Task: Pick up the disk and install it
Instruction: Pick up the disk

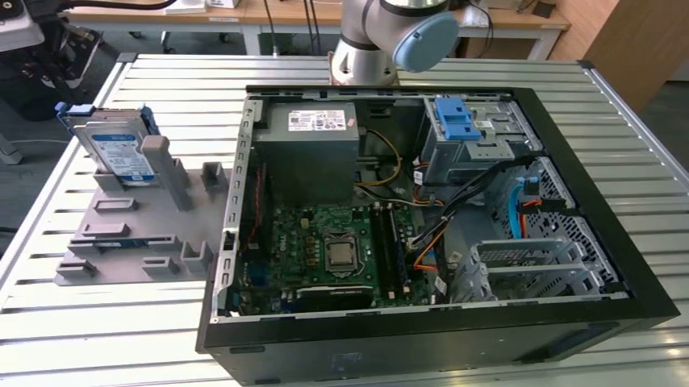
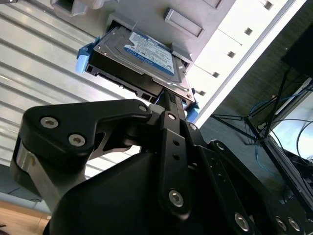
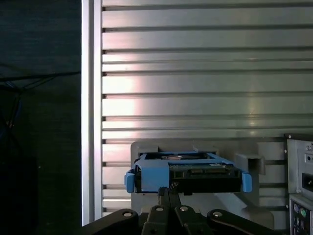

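Note:
The disk (image 1: pixel 116 153) is a silver hard drive with a blue-and-white label in a blue plastic bracket. It stands on edge in a grey holder (image 1: pixel 129 234) at the exterior view's left, outside the computer case. Both wrist views show the disk (image 2: pixel 146 51) (image 3: pixel 188 172) still seated in that holder. My gripper (image 2: pixel 168 96) (image 3: pixel 168 190) is shut, its black fingers pressed together with nothing between them. The tips point at the disk's near edge, and I cannot tell whether they touch it.
An open black computer case (image 1: pixel 603 201) lies on the slatted metal table (image 1: pixel 161 81), with a grey power supply box (image 1: pixel 312 153), a motherboard (image 1: pixel 334 250) and a drive cage with a blue ribbed latch (image 1: pixel 457 121). The arm's base (image 1: pixel 377 32) stands behind the case.

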